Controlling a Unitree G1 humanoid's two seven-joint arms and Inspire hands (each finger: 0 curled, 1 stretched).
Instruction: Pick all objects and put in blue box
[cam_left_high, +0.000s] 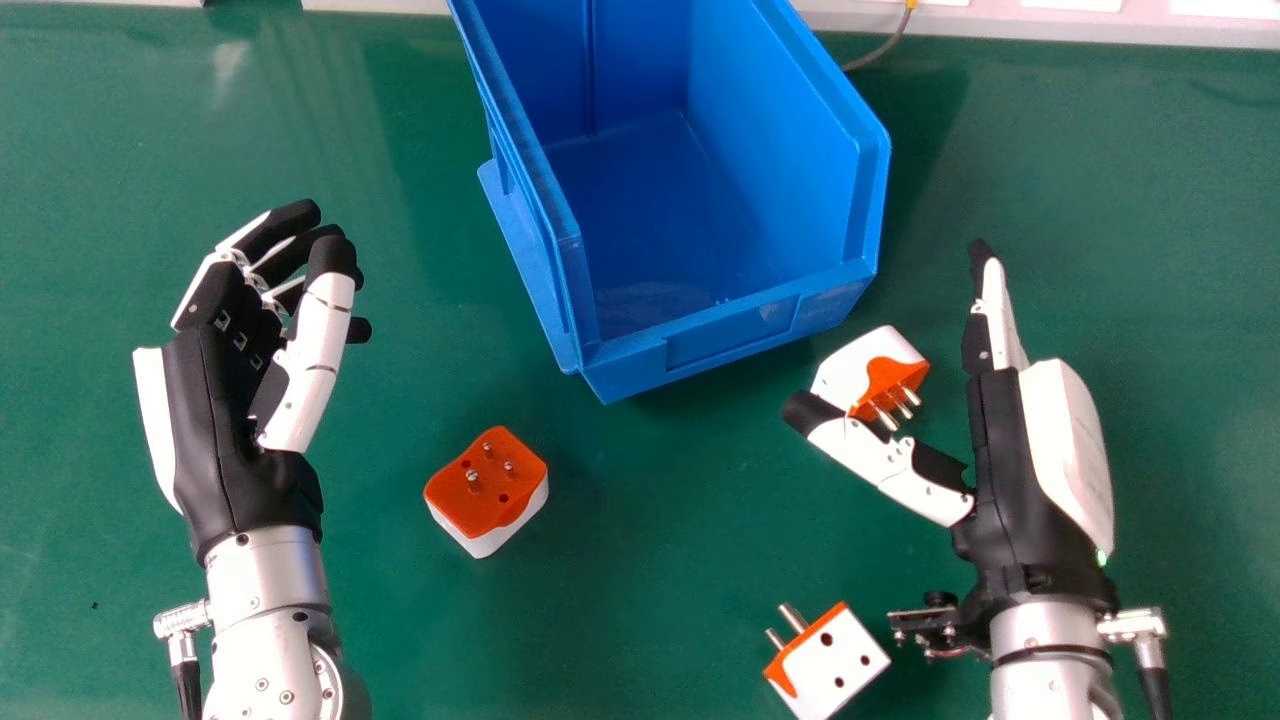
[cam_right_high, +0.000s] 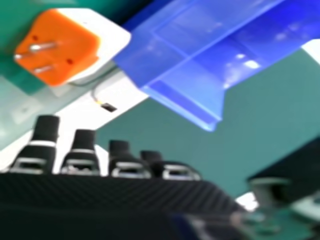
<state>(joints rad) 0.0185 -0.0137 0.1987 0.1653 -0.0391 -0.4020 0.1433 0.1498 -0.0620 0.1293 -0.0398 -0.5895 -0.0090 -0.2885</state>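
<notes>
Plug adapters (cam_left_high: 497, 512), blocky and metal-pinned, lie outside the blue box (cam_left_high: 715, 340).

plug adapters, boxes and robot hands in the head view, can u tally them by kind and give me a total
Orange-and-white plug adapters: 3
Blue box: 1
Robot hands: 2 (left hand, right hand)
Total: 6
</notes>
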